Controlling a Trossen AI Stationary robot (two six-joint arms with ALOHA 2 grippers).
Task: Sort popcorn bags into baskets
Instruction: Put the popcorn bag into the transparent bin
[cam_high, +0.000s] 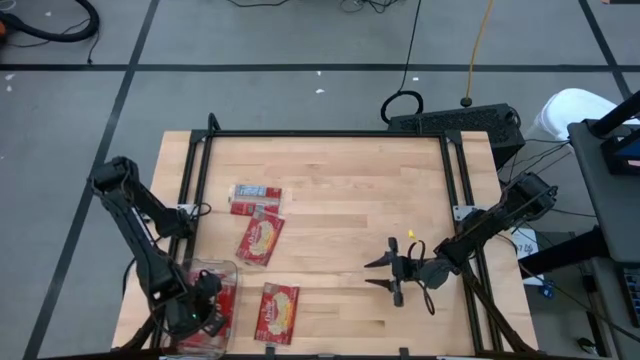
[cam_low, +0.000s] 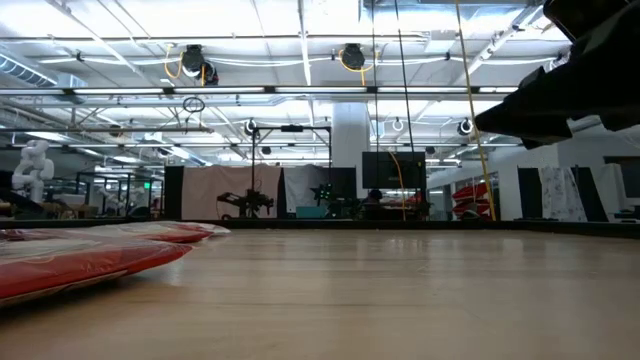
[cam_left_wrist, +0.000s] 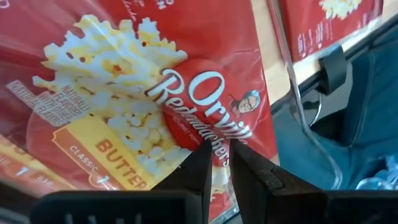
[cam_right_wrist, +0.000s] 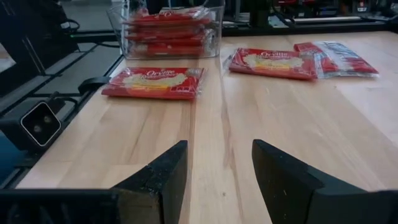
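1. Closest to the left wrist camera is a popcorn bag (cam_left_wrist: 155, 106), picture side up, and the left gripper (cam_left_wrist: 216, 165) stands over it with its fingers almost closed. I cannot tell whether they hold the bag's edge or have just let it go.
2. From above, the left gripper (cam_high: 205, 305) is over the clear basket (cam_high: 212, 268) at the table's front left corner, where several red bags are already stacked.
3. The right gripper (cam_high: 392, 277) hovers over bare wood at front right, fingers partly open and empty.
4. 3 bags are left on the table: one (cam_high: 278, 312) just beside the basket, one (cam_high: 260, 240) farther back, one (cam_high: 256, 197) label side up behind it.
5. My judgement: most of the sorting is done.
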